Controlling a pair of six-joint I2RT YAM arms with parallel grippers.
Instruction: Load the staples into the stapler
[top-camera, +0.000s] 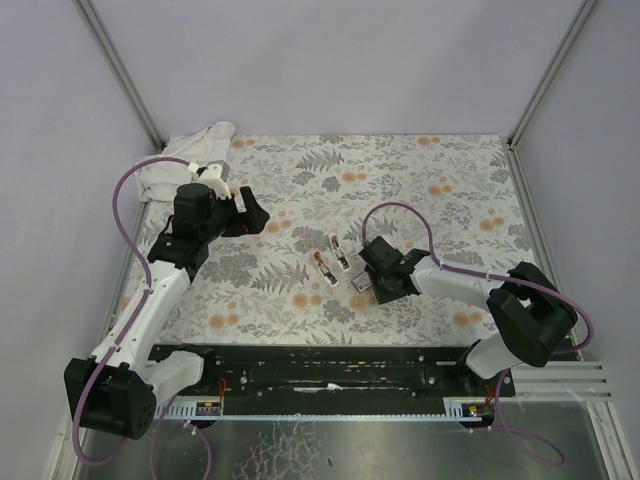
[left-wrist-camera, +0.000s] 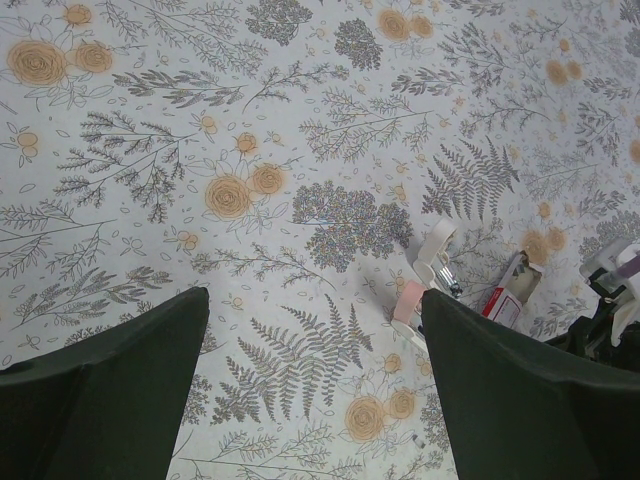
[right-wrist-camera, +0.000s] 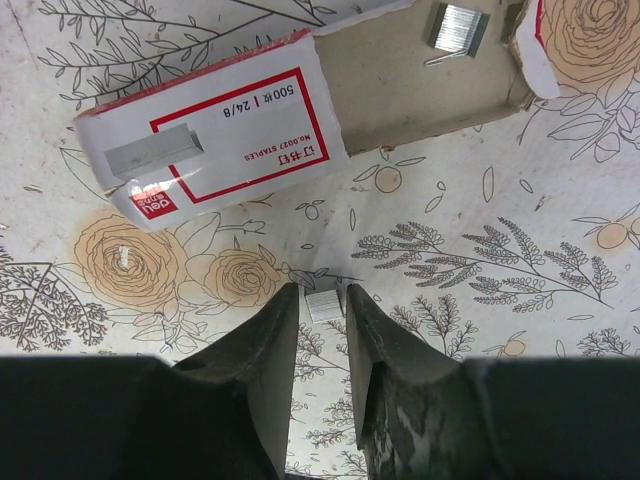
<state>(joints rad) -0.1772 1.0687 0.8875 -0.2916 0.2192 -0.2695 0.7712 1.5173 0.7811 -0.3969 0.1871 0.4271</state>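
- My right pincer (right-wrist-camera: 322, 290) is narrow, not yet closed on a short silver strip of staples (right-wrist-camera: 323, 308).
- Staple box (right-wrist-camera: 240, 110): white, red-edged, its pale tray (right-wrist-camera: 420, 70) slid out.
- My left pincer (left-wrist-camera: 315, 320) gapes wide.

The pale tray (right-wrist-camera: 400, 85) of the staple box (right-wrist-camera: 235, 125) runs off the top edge.

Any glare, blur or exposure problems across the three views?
Right wrist: staple box print sharp, small glare patch on its glossy red corner; right gripper nearly black, no detail. Left wrist: tablecloth sharp, left gripper dark, soft-edged. Top external: even light, soft shadows, box too small to read.
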